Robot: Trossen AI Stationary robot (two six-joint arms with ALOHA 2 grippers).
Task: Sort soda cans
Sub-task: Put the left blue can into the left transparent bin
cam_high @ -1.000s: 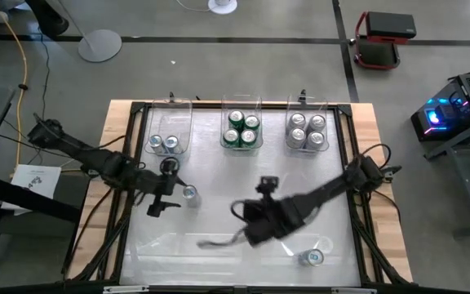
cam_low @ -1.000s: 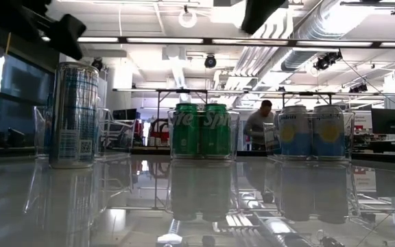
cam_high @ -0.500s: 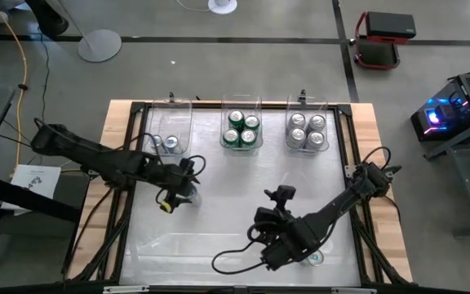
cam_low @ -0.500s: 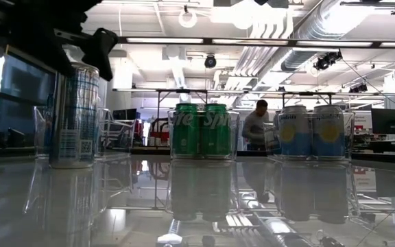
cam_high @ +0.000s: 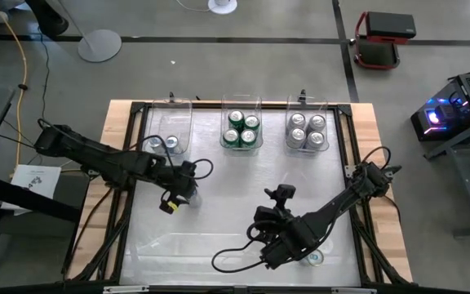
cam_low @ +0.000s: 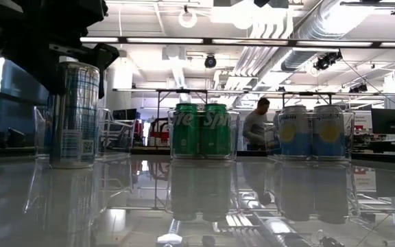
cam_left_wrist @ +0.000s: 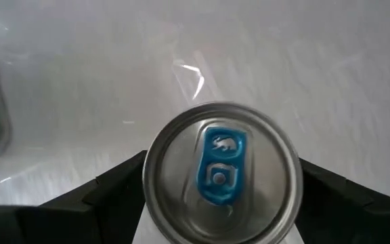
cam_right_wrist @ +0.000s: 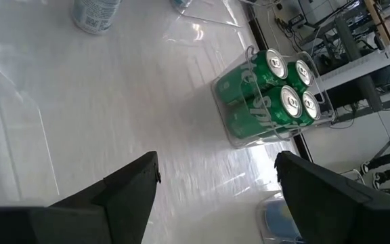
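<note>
Silver-and-blue soda can (cam_left_wrist: 221, 179) stands upright, left end effector (cam_high: 179, 190) straddling it.

"Sp" lettering on green soda cans (cam_low: 201, 139), other can labels unreadable

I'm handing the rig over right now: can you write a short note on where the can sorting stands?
Left hand: open, fingers either side of the upright blue-tab can, not yet closed.
Right hand: open, empty, near the last loose can at the table's front right.
Sorted: four green cans in the middle bin, four silver cans in the right bin, two cans in the left bin.
Left: bin both loose cans.
</note>
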